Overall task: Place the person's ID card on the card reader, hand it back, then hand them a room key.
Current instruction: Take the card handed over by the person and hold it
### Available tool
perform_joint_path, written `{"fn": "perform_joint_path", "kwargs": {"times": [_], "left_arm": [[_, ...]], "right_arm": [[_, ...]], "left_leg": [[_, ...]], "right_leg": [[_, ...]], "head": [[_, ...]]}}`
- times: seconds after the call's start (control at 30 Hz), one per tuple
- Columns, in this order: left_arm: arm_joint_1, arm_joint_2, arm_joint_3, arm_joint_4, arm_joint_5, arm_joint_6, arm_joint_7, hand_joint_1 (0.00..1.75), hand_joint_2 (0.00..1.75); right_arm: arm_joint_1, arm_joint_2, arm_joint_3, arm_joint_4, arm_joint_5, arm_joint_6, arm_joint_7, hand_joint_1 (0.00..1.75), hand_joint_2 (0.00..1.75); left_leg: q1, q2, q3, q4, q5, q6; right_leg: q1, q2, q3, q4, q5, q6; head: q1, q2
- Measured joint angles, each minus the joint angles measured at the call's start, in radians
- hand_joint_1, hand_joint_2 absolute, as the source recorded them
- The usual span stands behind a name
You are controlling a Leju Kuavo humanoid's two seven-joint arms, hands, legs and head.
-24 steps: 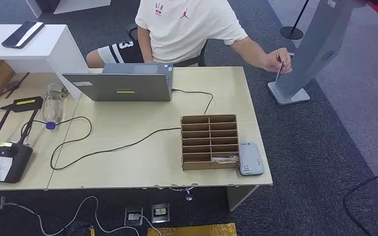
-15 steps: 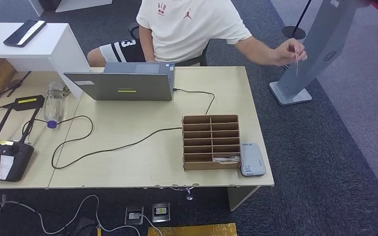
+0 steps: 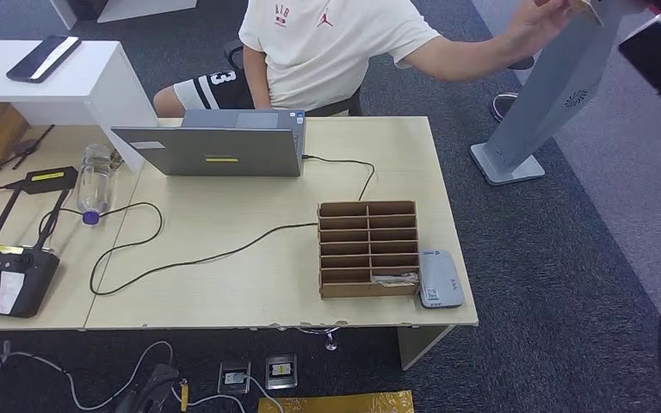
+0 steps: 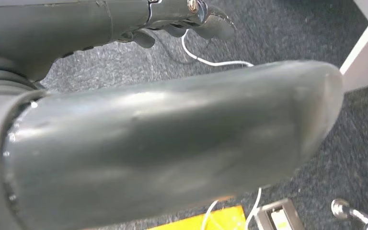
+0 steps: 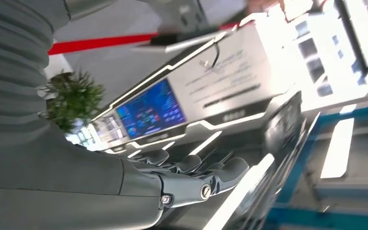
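From the head view, a person (image 3: 327,43) sits behind the bench (image 3: 224,284) and reaches up high, holding a card (image 3: 583,7). The card reader (image 3: 440,279) lies beside the brown box (image 3: 367,248). In the left wrist view, the left hand (image 4: 172,143) hangs over the floor; I cannot tell if it is open. In the right wrist view, the right hand (image 5: 191,175) is raised, fingers apart, holding nothing.

Card reader (image 3: 440,279): flat, pale grey-blue, rounded-corner unit with a small label near its front edge, lying face-up on the worktop (image 3: 224,292) at the front right corner, touching the right side of the brown compartmented card organiser (image 3: 367,248). Room key (image 3: 393,278): pale, flat card, lying in the organiser's front right slot, just beside the reader; detail too small to tell.
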Motion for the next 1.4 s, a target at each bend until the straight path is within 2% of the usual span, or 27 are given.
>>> {"fn": "perform_joint_path", "kwargs": {"times": [0.17, 0.37, 0.7, 1.0, 1.13, 1.4], "left_arm": [[-0.002, 0.009, -0.003, 0.000, 0.002, -0.031, 0.004, 0.00, 0.00], [-0.001, 0.015, -0.003, 0.000, 0.010, -0.035, 0.011, 0.00, 0.00], [0.007, 0.021, -0.003, 0.000, 0.011, -0.036, 0.014, 0.00, 0.00], [0.009, 0.022, -0.003, 0.000, 0.011, -0.039, 0.015, 0.00, 0.00], [0.011, 0.022, -0.003, 0.000, 0.012, -0.037, 0.016, 0.00, 0.00], [0.017, 0.026, -0.008, 0.000, 0.012, -0.033, 0.016, 0.00, 0.00]], "right_arm": [[-0.025, 0.060, 0.193, 0.005, 0.052, 0.077, -0.021, 0.00, 1.75], [-0.028, 0.115, 0.333, 0.028, 0.054, 0.094, -0.025, 0.00, 1.75], [-0.027, 0.140, 0.422, 0.081, 0.041, 0.083, -0.033, 0.00, 1.75], [-0.027, 0.143, 0.435, 0.091, 0.039, 0.078, -0.034, 0.00, 1.75], [-0.027, 0.146, 0.454, 0.113, 0.010, 0.064, -0.037, 1.75, 1.75], [-0.026, 0.143, 0.456, 0.127, -0.017, 0.059, -0.031, 1.75, 1.75]], "left_leg": [[0.001, -0.006, -0.001, 0.000, 0.001, -0.002], [0.001, -0.007, -0.002, 0.000, 0.001, -0.002], [0.001, -0.007, -0.002, 0.000, 0.001, -0.002], [0.001, -0.007, -0.001, 0.000, 0.001, -0.002], [0.001, -0.007, -0.001, 0.000, 0.001, -0.002], [0.001, -0.006, -0.001, 0.000, 0.001, -0.002]], "right_leg": [[0.001, -0.004, 0.000, 0.000, -0.001, -0.001], [0.001, -0.006, -0.001, 0.000, -0.002, -0.002], [0.001, -0.006, -0.001, 0.000, -0.002, -0.002], [0.001, -0.006, -0.001, 0.000, -0.002, -0.002], [0.001, -0.006, -0.001, 0.000, -0.002, -0.002], [0.001, -0.005, -0.001, 0.000, -0.002, -0.002]], "head": [[0.000, 0.000], [0.000, 0.000], [0.000, 0.000], [0.000, 0.000], [0.000, 0.000], [0.000, 0.000]]}}
